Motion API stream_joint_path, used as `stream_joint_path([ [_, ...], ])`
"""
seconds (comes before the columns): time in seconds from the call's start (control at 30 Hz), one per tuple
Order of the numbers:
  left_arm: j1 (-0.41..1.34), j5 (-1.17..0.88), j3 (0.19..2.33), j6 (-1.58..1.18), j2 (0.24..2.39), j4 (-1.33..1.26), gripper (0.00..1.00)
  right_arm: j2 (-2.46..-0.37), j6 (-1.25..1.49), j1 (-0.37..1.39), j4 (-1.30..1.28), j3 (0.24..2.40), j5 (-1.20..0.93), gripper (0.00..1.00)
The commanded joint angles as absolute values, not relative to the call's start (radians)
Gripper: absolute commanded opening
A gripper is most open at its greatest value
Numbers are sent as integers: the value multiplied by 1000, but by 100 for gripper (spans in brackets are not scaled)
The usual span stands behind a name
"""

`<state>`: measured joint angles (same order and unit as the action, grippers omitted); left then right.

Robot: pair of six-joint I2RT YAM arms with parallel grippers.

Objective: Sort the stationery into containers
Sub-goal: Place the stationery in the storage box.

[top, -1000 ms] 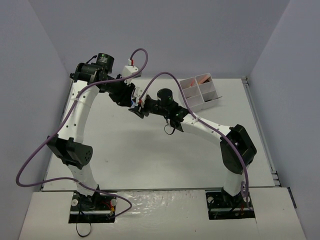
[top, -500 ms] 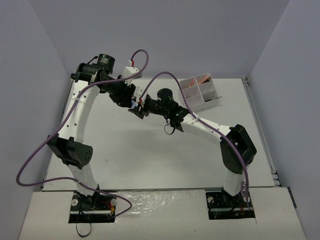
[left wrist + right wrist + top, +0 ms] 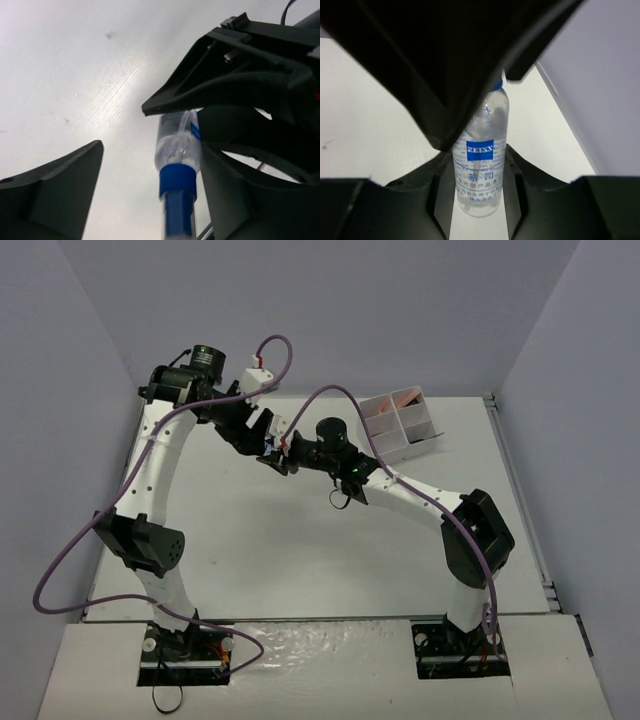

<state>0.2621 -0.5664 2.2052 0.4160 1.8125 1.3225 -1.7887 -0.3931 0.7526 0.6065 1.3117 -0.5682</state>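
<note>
A small clear bottle [image 3: 480, 165] with a blue label and a blue cap [image 3: 177, 186] hangs in the air between both grippers. My right gripper [image 3: 479, 155] is shut on its body, one finger on each side. My left gripper [image 3: 150, 155] stands open around the cap end, with a wide gap between its left finger [image 3: 55, 190] and the bottle. In the top view the two grippers, left [image 3: 262, 435] and right [image 3: 283, 452], meet nose to nose above the table's back middle. The white compartment box [image 3: 400, 425] stands to their right with a pinkish item [image 3: 405, 397] in a far cell.
The white table [image 3: 250, 540] is walled by grey panels at the left, back and right. The right arm's elbow [image 3: 478, 535] stretches across the right half. Purple cables loop from both arms.
My left gripper's jaws have spread wide and let go of the bottle. The right gripper's fingers have closed in on it. Both arms have stayed nearly where they were.
</note>
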Motion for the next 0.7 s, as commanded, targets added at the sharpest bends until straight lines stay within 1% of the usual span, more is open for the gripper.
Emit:
stream_joint_path([
  [0.0,293,-567,2297,407,1760,1629,97,-1716,-251,696,790,1297,-529,0],
  [0.1,288,-517,2336,370,1742,1601,97,-1695,-109,619,895,1229,-521,0],
  [0.2,278,-483,2352,354,1713,1578,97,-1652,-58,528,980,1138,-476,0],
  [0.27,264,-479,2352,350,1695,1577,97,-1628,-49,475,1006,1089,-430,0],
  [0.4,252,-498,2343,357,1648,1578,97,-1606,-1,375,1037,1032,-410,0],
  [0.53,244,-486,2312,369,1606,1579,97,-1626,-1,281,1073,995,-365,0],
  [0.67,197,-476,2244,368,1568,1563,97,-1677,61,199,1127,963,-325,0],
])
